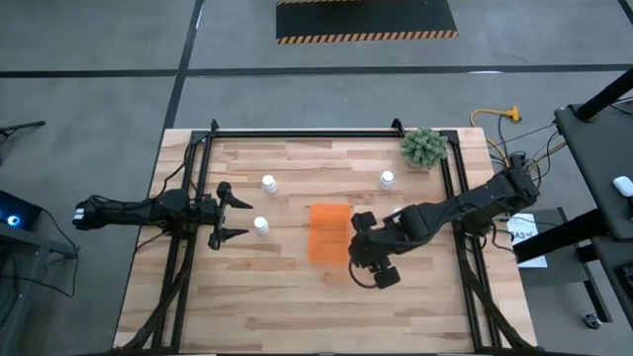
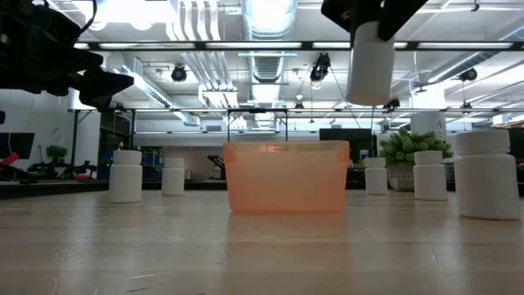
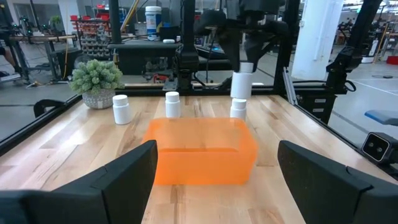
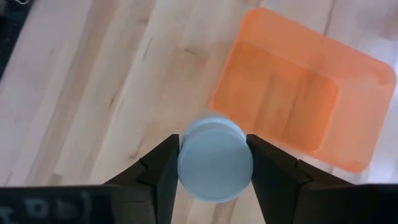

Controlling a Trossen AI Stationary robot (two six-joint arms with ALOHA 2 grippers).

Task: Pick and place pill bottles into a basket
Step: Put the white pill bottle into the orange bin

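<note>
Light wood-plank table: right end effector pinches a small white capped pill bottle in the air, just beside the empty bright orange rectangular plastic basket. Carry it over the basket's open middle, keep it upright, lower before release. Left end effector waits, fingers spread.
</note>
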